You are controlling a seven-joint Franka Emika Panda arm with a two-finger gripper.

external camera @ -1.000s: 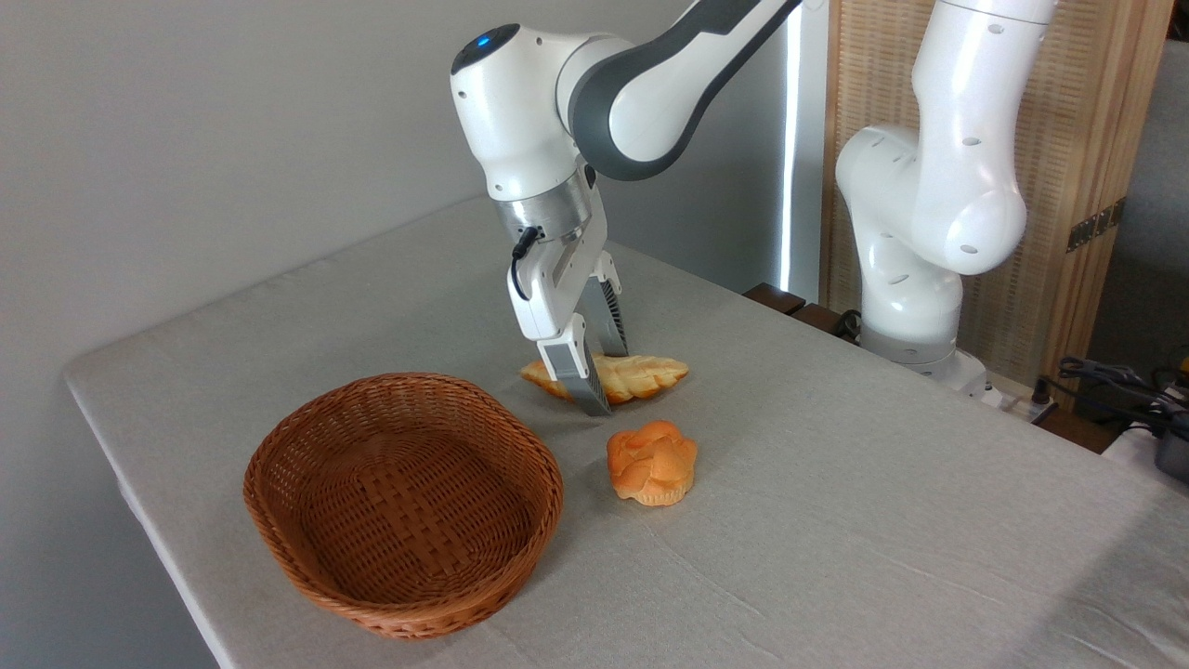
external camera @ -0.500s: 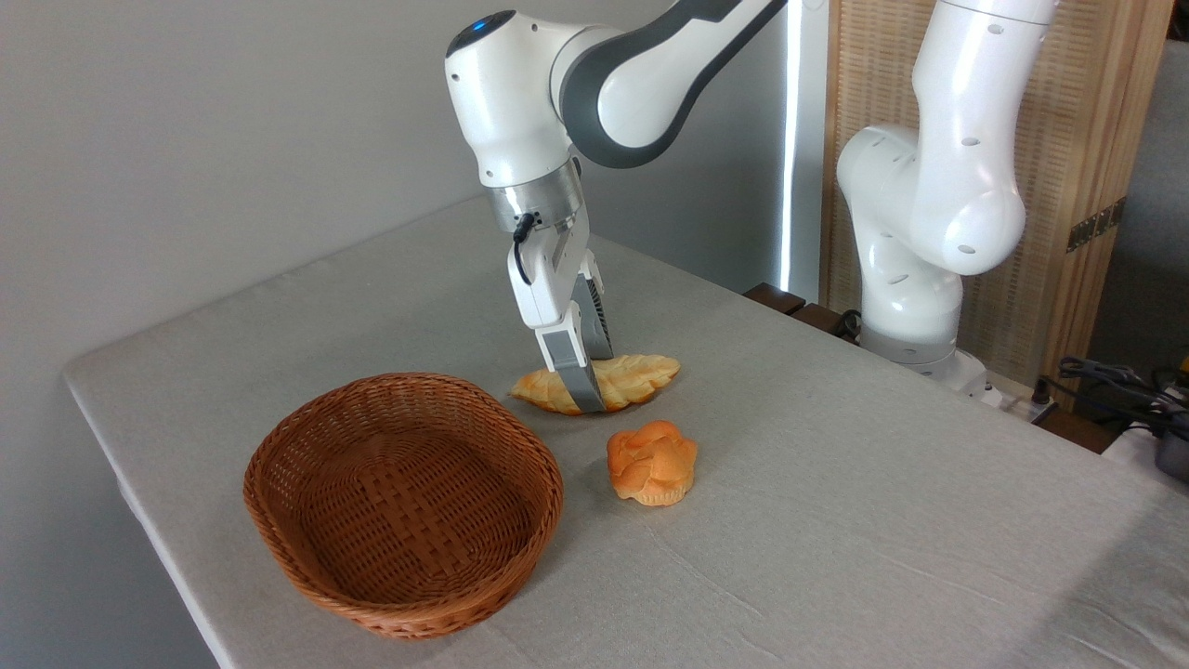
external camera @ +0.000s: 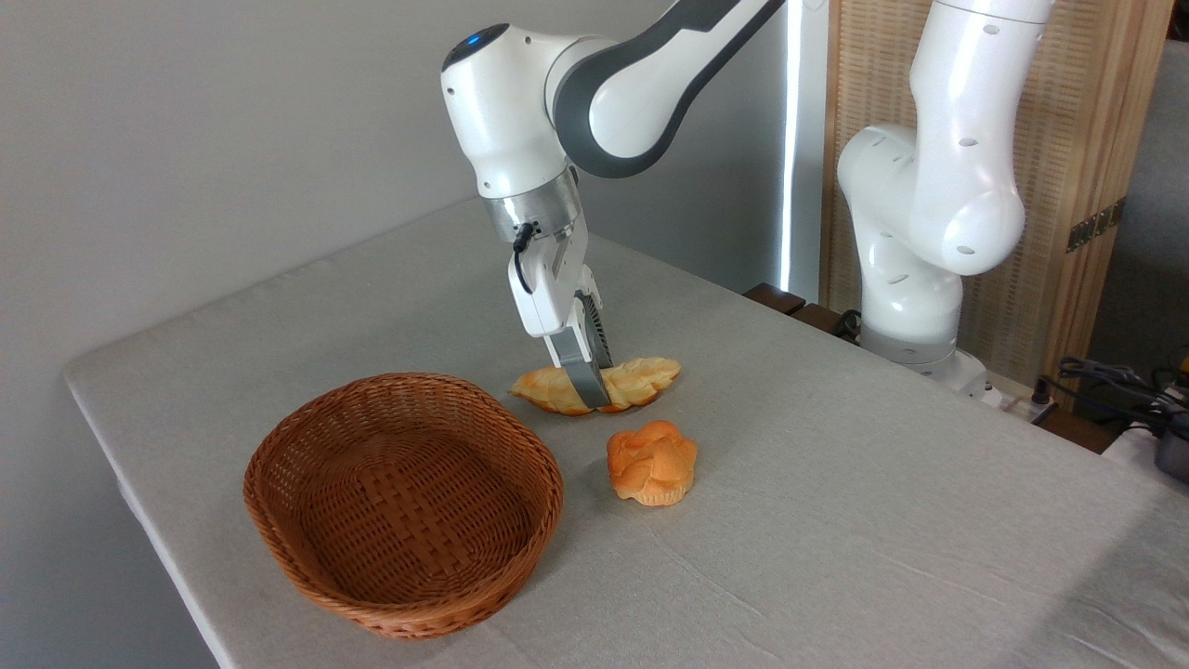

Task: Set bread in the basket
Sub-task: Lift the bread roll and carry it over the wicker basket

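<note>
While pinched between jaws, bread [external camera: 641, 379] beside basket [external camera: 316, 520]

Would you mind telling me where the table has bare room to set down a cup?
The table is bare right of the round bun, and along the far-left edge behind the basket. It is crowded where the end effector pinches the bread beside both.

Woven wicker basket [external camera: 403, 502], matt cloth-covered table [external camera: 836, 483], glossy bumpy bread [external camera: 641, 379], ribbed grey fingers [external camera: 581, 372], glossy white plastic arm [external camera: 520, 102]
</note>
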